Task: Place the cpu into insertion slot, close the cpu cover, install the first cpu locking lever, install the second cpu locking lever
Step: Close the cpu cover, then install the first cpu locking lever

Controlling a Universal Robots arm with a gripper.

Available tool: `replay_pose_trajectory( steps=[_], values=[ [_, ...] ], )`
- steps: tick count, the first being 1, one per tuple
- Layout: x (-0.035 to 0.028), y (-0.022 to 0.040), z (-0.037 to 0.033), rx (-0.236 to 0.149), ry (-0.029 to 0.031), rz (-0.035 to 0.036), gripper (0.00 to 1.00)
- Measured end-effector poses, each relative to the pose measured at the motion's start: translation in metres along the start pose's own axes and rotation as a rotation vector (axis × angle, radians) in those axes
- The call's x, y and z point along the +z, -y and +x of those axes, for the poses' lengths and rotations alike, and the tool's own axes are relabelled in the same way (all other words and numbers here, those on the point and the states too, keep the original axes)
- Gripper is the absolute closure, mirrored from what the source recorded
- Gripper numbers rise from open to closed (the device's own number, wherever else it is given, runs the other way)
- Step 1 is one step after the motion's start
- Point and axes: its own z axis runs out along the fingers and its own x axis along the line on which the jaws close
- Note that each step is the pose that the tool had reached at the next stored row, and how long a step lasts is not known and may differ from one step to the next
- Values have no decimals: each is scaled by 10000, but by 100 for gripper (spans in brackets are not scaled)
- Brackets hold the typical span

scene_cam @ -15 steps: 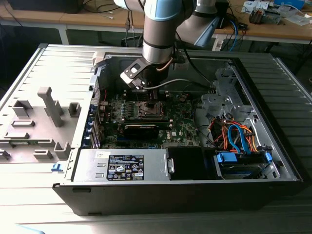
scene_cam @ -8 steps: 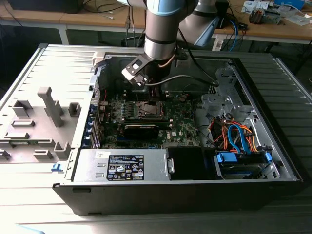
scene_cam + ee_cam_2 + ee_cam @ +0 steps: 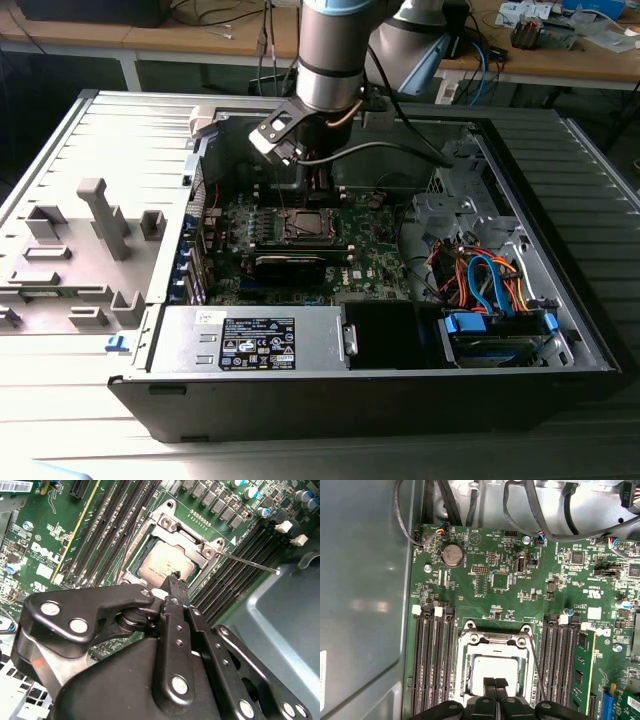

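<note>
Right now the end effector (image 3: 495, 682) hangs just above the cpu (image 3: 495, 666), its fingers clenched together with nothing between them. The cpu lies flat in its socket, and the cpu cover (image 3: 495, 639) lies down around it. A thin locking lever (image 3: 247, 563) angles out from the socket's corner across the memory slots (image 3: 260, 535). In the exterior view, the power supply (image 3: 250, 340) sits at about 7 o'clock from the socket

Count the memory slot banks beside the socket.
2. One bank lies between the cpu and the case wall; the other bank lies on the cpu's far side.
</note>
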Motion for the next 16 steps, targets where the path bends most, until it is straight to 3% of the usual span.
replay_pose_trajectory(
  steps=[5, 16],
  values=[
    [-37, 1, 0, 0, 0, 0, 89],
    [-44, 2, -1, 0, 1, 0, 89]
  ],
)
